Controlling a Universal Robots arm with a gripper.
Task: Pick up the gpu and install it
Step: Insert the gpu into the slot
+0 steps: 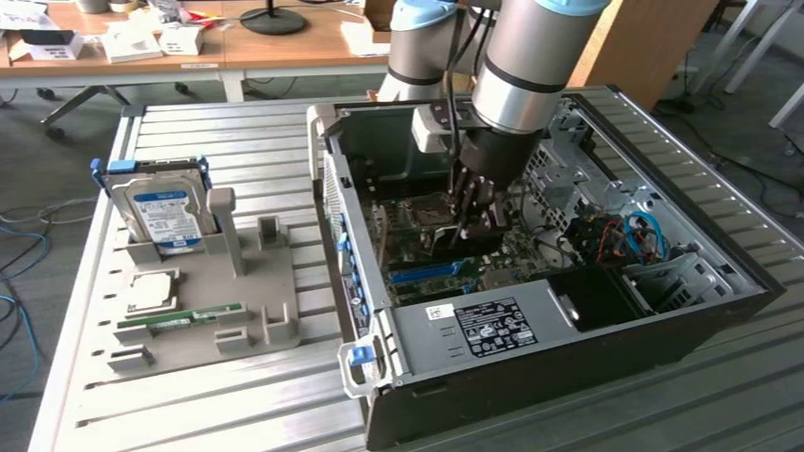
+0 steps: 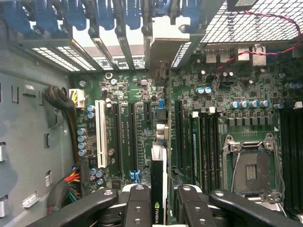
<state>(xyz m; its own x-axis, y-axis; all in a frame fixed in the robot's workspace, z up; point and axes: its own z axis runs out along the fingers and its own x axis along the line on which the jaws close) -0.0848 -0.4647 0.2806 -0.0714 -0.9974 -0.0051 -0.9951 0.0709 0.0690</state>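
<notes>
Gripping gpu (image 2: 159, 163) edge-on, gripper (image 2: 160, 201) clamped on it inside case (image 1: 566, 381), above motherboard (image 2: 142, 90) slots, near the case's bracket edge.

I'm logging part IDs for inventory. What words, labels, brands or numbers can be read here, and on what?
No text reads clearly enough to quote.
gpu: small green logo mark on its edge, no letters legible.
case, black sticker: print too small.
hard drive, blue label: too small.
motherboard slots, white print beside them: blurred.
</notes>
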